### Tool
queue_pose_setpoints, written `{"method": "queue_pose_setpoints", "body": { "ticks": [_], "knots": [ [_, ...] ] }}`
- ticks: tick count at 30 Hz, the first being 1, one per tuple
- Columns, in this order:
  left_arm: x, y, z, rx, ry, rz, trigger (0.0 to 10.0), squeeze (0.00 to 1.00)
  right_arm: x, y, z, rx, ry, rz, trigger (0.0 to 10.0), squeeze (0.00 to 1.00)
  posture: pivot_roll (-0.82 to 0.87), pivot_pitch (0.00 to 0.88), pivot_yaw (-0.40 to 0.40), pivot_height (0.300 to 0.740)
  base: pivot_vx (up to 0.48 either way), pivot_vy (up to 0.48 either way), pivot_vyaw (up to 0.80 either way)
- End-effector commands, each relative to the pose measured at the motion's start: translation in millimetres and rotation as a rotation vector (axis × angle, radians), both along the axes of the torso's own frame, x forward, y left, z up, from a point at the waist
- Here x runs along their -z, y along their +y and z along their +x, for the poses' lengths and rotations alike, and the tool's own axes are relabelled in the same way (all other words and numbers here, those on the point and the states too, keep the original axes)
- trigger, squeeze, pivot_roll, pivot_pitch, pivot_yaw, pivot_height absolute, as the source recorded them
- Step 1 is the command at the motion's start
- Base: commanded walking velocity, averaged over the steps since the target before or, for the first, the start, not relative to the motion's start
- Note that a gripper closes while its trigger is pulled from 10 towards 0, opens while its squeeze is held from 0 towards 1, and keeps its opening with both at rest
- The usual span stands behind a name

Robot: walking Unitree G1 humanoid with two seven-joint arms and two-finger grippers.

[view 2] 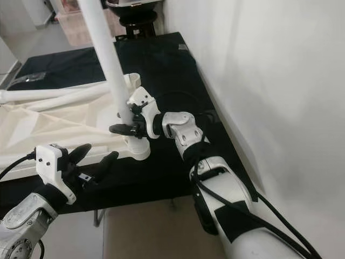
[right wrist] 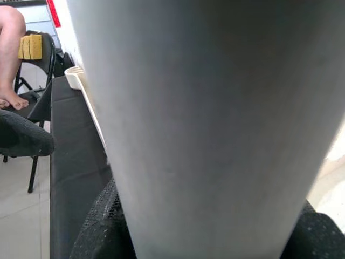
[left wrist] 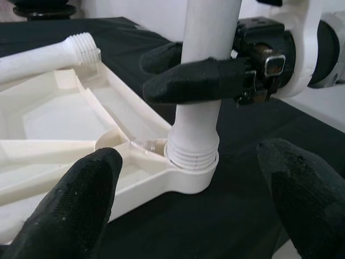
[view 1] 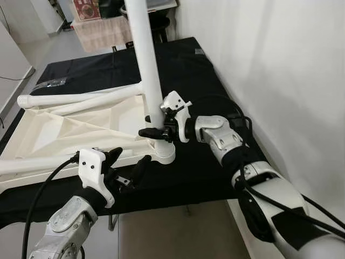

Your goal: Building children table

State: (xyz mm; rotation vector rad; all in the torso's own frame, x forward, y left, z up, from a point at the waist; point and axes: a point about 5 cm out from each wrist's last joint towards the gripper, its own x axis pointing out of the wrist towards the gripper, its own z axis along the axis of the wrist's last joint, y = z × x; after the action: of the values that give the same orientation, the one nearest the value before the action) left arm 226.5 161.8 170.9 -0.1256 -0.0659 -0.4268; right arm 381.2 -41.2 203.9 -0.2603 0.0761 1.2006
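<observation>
The white children's table top (view 1: 81,129) lies upside down on a black-covered workbench (view 1: 194,70). One white leg (view 1: 148,65) stands upright in the near right corner socket (view 1: 164,154), its thread (left wrist: 191,154) showing just above the socket. My right gripper (view 1: 156,131) is shut on this leg a little above the socket, and its fingers (left wrist: 194,78) wrap the tube. My left gripper (view 1: 131,157) is open and low at the bench's front edge, just left of the socket and touching nothing. Three more legs (view 1: 81,97) (view 1: 38,162) lie across the top.
A white wall (view 1: 280,65) runs close along the bench's right side. A small plastic bag (view 1: 51,82) lies at the back left of the cloth. Beyond the bench stands a black chair (right wrist: 32,108), with a person's bare leg (right wrist: 13,32) beside it.
</observation>
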Motion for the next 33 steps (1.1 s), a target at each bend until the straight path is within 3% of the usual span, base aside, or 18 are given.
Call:
{"method": "queue_pose_setpoints", "body": {
  "ticks": [1,4,7,9,10,11,12,14,19,26,27,28,30,31,32,33],
  "knots": [
    [2.0,4.6,-1.3,-0.009,0.018,0.013,10.0,0.0,5.2,11.6,-3.8,-0.034,0.015,-0.023,0.0,0.0,0.03,0.146,0.08,0.74,0.0,0.0,0.0],
    [2.4,5.4,-0.1,-0.013,0.018,0.013,10.0,0.0,3.4,7.9,-0.8,-0.001,-0.003,-0.039,0.0,0.0,0.02,0.141,0.074,0.74,0.0,0.0,0.0],
    [3.4,5.6,1.5,-0.015,0.014,0.01,10.0,0.0,8.7,-15.2,7.3,0.145,-0.03,-0.131,0.0,0.0,-0.01,0.142,0.059,0.74,0.0,0.0,0.0],
    [3.4,5.6,1.5,-0.015,0.014,0.01,10.0,0.0,8.7,-15.2,7.3,0.145,-0.03,-0.131,0.0,0.0,-0.01,0.142,0.059,0.74,0.0,0.0,0.0],
    [4.0,6.2,1.7,-0.017,0.014,0.007,10.0,0.0,22.0,-36.7,14.5,0.505,-0.025,-0.164,0.0,0.0,-0.03,0.141,0.038,0.74,0.0,0.0,0.0],
    [3.8,8.2,2.1,-0.019,0.015,0.003,10.0,0.0,38.1,-35.2,-5.1,0.623,-0.006,-0.144,0.0,0.0,-0.03,0.152,0.043,0.74,0.0,0.0,0.0],
    [3.8,8.2,2.1,-0.019,0.015,0.003,10.0,0.0,38.1,-35.2,-5.1,0.623,-0.006,-0.144,0.0,0.0,-0.03,0.152,0.043,0.74,0.0,0.0,0.0],
    [3.4,10.5,2.5,-0.021,0.016,-0.003,10.0,0.0,47.6,-42.7,-37.4,0.761,0.023,-0.098,0.0,0.0,-0.03,0.152,0.043,0.74,0.0,0.0,0.0],
    [4.1,11.9,5.9,-0.016,0.02,-0.007,10.0,0.0,51.3,-53.4,-29.2,0.766,-0.027,-0.112,0.0,0.0,-0.02,0.12,0.086,0.74,0.0,0.0,0.0],
    [3.8,11.8,8.1,-0.004,0.019,0.001,10.0,0.0,49.0,-40.9,-24.0,0.721,0.005,-0.085,0.0,0.0,-0.03,0.114,0.095,0.74,0.0,0.0,0.0],
    [3.8,12.3,8.5,-0.015,0.016,-0.005,10.0,0.0,48.0,-39.9,-21.4,0.712,-0.007,-0.1,8.1,0.0,-0.03,0.107,0.099,0.74,0.0,0.0,0.0],
    [3.7,12.3,9.0,-0.021,0.015,-0.008,10.0,0.0,44.2,-38.8,-18.4,0.701,-0.014,-0.092,10.0,0.0,-0.02,0.106,0.098,0.74,0.0,0.0,0.0],
    [3.6,12.4,9.3,-0.024,0.014,-0.009,10.0,0.0,41.0,-38.5,-17.4,0.7,-0.017,-0.085,10.0,0.0,-0.02,0.106,0.098,0.74,0.0,0.0,0.0],
    [3.8,12.0,9.9,-0.02,0.014,-0.011,10.0,0.0,32.3,-34.3,-18.1,0.636,-0.01,-0.044,10.0,1.0,-0.03,0.103,0.097,0.74,0.0,0.0,0.0],
    [4.0,11.4,10.6,-0.015,0.014,-0.013,10.0,0.0,23.6,-30.1,-17.7,0.544,-0.024,-0.009,10.0,1.0,-0.03,0.102,0.097,0.74,0.0,0.0,0.0],
    [4.0,11.4,10.6,-0.015,0.014,-0.013,10.0,0.0,23.6,-30.1,-17.7,0.544,-0.024,-0.009,10.0,1.0,-0.03,0.102,0.097,0.74,0.0,0.0,0.0]
  ]
}}
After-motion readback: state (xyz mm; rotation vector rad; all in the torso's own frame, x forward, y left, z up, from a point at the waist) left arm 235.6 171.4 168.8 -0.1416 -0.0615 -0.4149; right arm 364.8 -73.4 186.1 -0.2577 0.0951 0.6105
